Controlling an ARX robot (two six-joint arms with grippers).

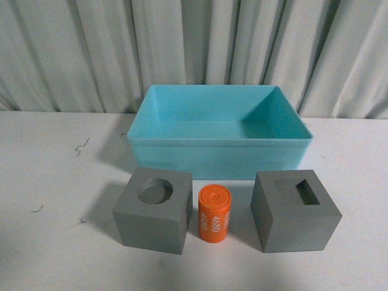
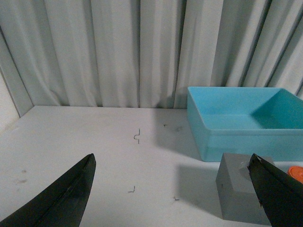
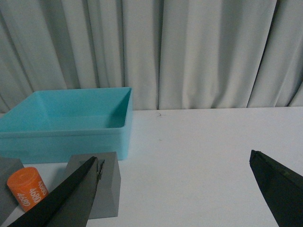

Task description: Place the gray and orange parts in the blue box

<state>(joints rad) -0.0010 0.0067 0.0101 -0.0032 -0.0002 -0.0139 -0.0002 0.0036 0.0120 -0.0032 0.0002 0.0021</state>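
**Left end effector (image 2: 171,158) and right end effector (image 3: 173,157) spread wide and empty: a tight row invites a knock**

The orange cylinder (image 1: 214,214) stands upright just beside the round-recess gray cube (image 1: 154,215). The rectangular-recess gray cube (image 1: 295,209) stands near on its other side. All three sit in a row toward the near edge of the table (image 1: 54,182). The blue box (image 1: 218,154) is empty and sits close behind them, toward the far edge.

- **Toppling:** a finger dropped into the narrow gap could tip the cylinder and send it rolling.
- **Slipping:** the cubes look broad, so an off-centre pinch may slip.
- **Snagging:** a low carry could catch the box rim.

Left wrist: orange cylinder (image 2: 297,172) edge-cropped; right wrist: round-recess cube (image 3: 7,185) mostly cropped.
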